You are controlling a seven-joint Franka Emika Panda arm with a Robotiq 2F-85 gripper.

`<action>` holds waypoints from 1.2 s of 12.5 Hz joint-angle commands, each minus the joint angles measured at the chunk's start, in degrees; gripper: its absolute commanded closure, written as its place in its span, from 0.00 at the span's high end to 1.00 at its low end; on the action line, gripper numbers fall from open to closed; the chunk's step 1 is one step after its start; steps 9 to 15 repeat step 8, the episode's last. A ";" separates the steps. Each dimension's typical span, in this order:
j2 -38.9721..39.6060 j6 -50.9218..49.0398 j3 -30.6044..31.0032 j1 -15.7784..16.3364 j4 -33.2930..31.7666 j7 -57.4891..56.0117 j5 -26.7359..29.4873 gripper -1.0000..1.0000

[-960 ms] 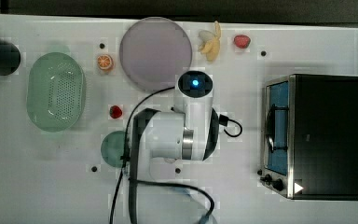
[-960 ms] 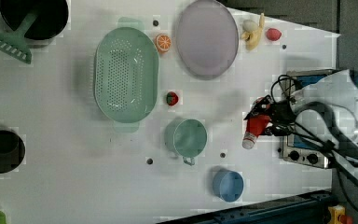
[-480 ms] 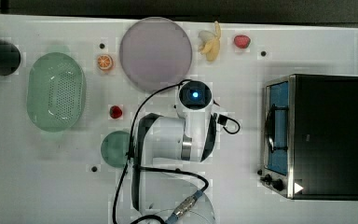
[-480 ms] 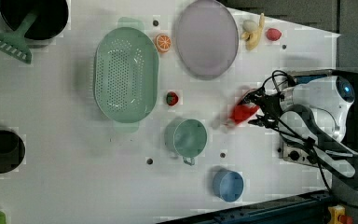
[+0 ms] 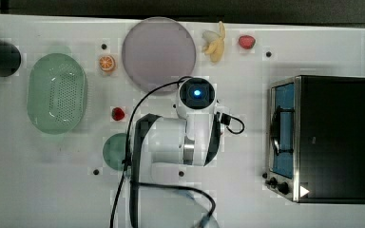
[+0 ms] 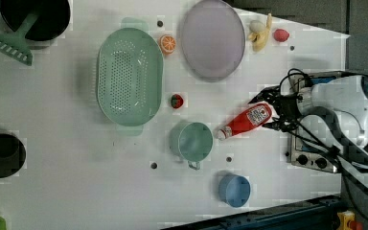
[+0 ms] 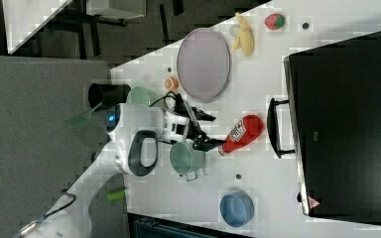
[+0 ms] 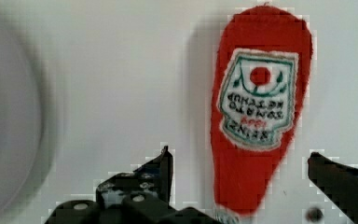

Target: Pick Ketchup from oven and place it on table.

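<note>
The Ketchup [image 6: 247,120], a red squeeze bottle with a white label, lies flat on the white table [image 6: 278,182]. In the left view its cap points at the green cup. It also lies on the table in the right view [image 7: 240,133], between the cup and the oven [image 7: 347,124]. My gripper [image 6: 274,111] hovers over the bottle's narrow end, open. In the wrist view its black fingers [image 8: 161,170] stand apart on either side of the Ketchup [image 8: 256,116], touching nothing. In the top view the arm [image 5: 195,128] stands over that spot, left of the oven [image 5: 323,137].
A green cup [image 6: 191,141] sits close to the bottle's cap. A blue bowl [image 6: 235,189], a green colander [image 6: 129,76], a purple plate [image 6: 213,38], a banana [image 6: 260,34] and small fruits [image 6: 176,100] are spread around. The oven's handle [image 7: 273,126] faces the bottle.
The arm carried the Ketchup away from the oven front toward the green cup. The jaws then opened and the bottle now lies free on the table.
</note>
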 commanded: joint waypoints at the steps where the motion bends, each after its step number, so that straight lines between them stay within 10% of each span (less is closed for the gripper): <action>1: -10.38 -7.70 -0.92 0.51 10.00 1.60 0.18 1.00; 8: -14.90 -42.16 -1.29 0.34 33.43 1.60 -2.05 1.00; 15: -14.90 -42.16 -1.29 0.34 33.43 1.60 -2.05 1.00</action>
